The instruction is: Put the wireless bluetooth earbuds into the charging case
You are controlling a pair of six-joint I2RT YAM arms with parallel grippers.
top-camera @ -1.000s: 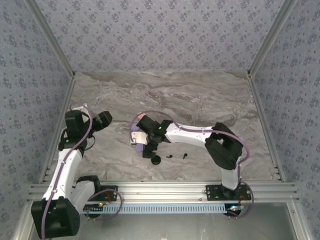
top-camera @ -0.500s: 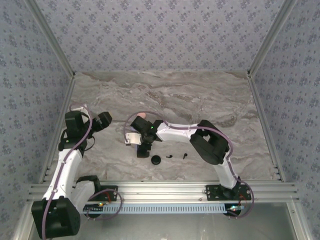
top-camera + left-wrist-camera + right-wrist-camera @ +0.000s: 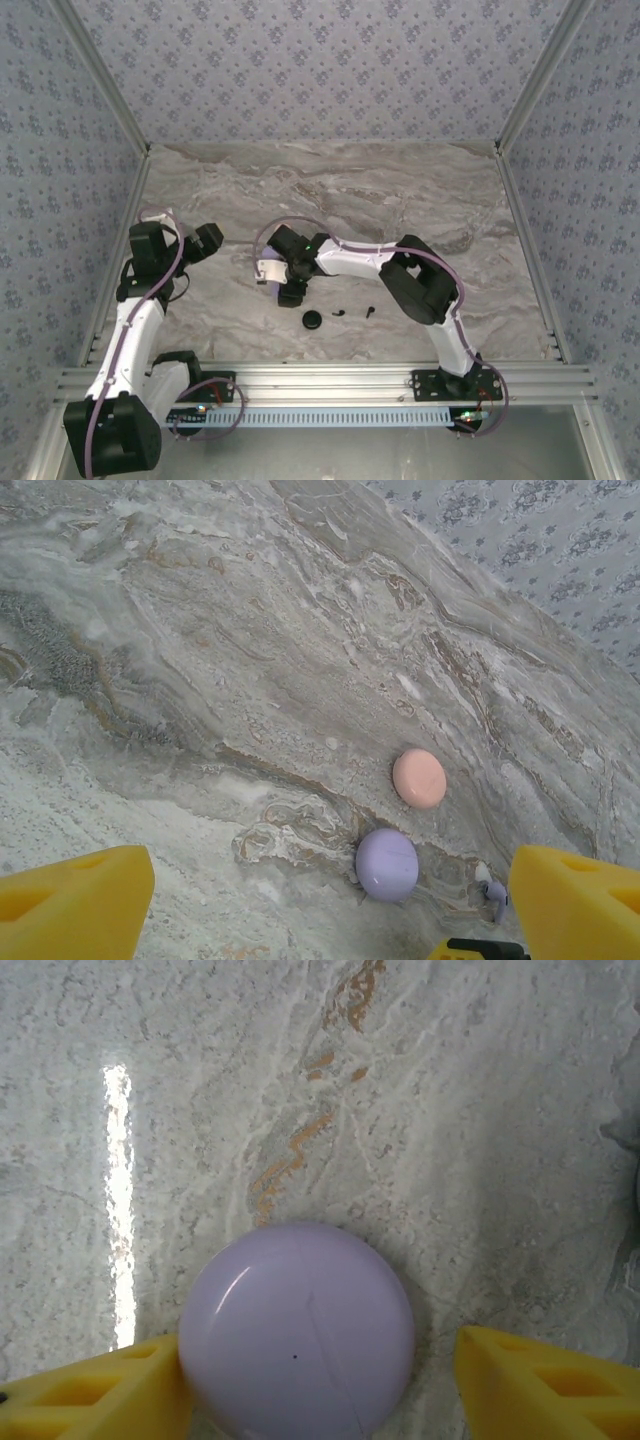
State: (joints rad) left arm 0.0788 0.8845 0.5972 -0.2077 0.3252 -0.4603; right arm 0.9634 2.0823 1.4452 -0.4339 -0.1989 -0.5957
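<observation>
A round lilac charging case [image 3: 297, 1330] lies on the marble between the yellow fingers of my right gripper [image 3: 320, 1370]. The left finger [image 3: 110, 1390] touches its side and the right finger [image 3: 540, 1385] stands a gap away, so the jaws are open around it. In the left wrist view the lilac case [image 3: 387, 864] lies beside a pink case [image 3: 419, 778], with a lilac earbud [image 3: 494, 892] just to its right. My left gripper [image 3: 320, 920] hangs open above the table, holding nothing. Two black earbuds [image 3: 340, 312] [image 3: 369, 311] lie by a black case [image 3: 312, 320].
My right arm [image 3: 360, 258] reaches left across the table's middle, its gripper [image 3: 285, 288] low over the marble. The left gripper [image 3: 205, 240] sits near the left wall. Patterned walls enclose three sides; a metal rail [image 3: 320, 380] runs along the near edge.
My right arm has swung further left and down over the lilac case, and its jaws have narrowed toward it. The left arm has stayed still.
</observation>
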